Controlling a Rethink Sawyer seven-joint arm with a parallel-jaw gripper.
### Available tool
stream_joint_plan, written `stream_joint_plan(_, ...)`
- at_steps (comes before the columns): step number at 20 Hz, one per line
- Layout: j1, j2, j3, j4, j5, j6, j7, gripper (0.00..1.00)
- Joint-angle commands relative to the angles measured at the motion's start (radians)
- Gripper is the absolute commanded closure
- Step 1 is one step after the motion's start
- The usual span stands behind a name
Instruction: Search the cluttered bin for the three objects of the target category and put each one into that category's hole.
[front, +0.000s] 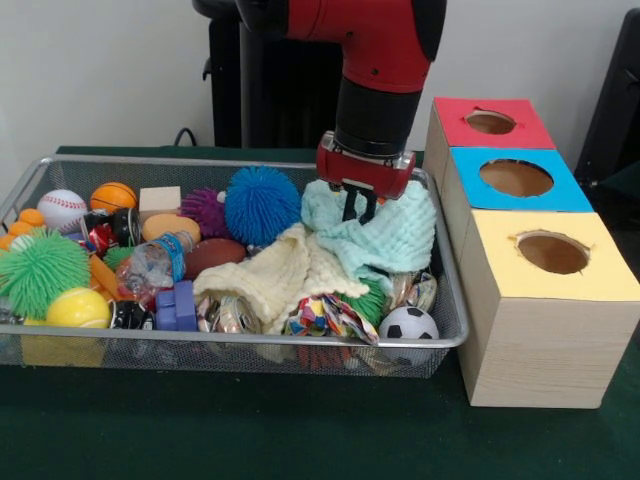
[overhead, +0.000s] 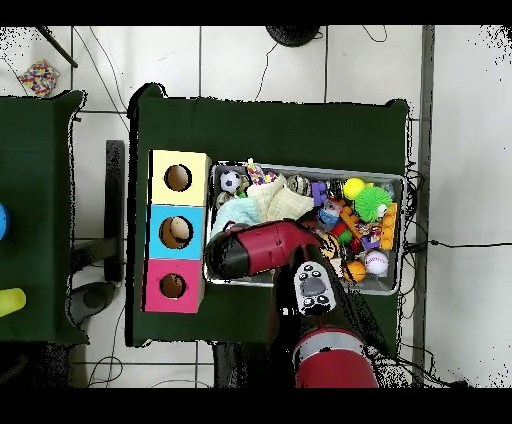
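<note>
The wire mesh bin (front: 200, 161) (overhead: 401, 230) is full of toys and cloths. My gripper (front: 358, 210) hangs over the bin's far right part. Its fingers stand close together and pinch the top fold of a mint-green cloth (front: 400, 235) (overhead: 238, 212). In the overhead view the arm hides the gripper. A blue fuzzy ball (front: 262, 205) lies just left of the gripper; I cannot tell if it has a face. No brown monkey shows. The red-surround hole (front: 490, 122) (overhead: 172, 286) tops the far wooden box, right of the bin.
A blue-surround hole (front: 516, 178) and a yellow-surround hole (front: 552, 252) sit nearer on the same row of boxes. A pale yellow cloth (front: 285, 275), green spiky ball (front: 40, 270), purple spiky ball (front: 205, 210), soccer ball (front: 408, 323) and baseball (front: 62, 208) crowd the bin.
</note>
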Motion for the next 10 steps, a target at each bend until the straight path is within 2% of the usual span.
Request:
stream_joint_plan(1,-0.058,0.025,0.075,-0.099,-0.05,0.047,-0.123,1.0)
stream_joint_plan(5,-0.072,-0.001,0.087,-0.086,-0.029,0.071,-0.12,1.0)
stream_joint_plan(10,-0.078,-0.126,0.092,-0.024,0.013,0.183,-0.142,1.0)
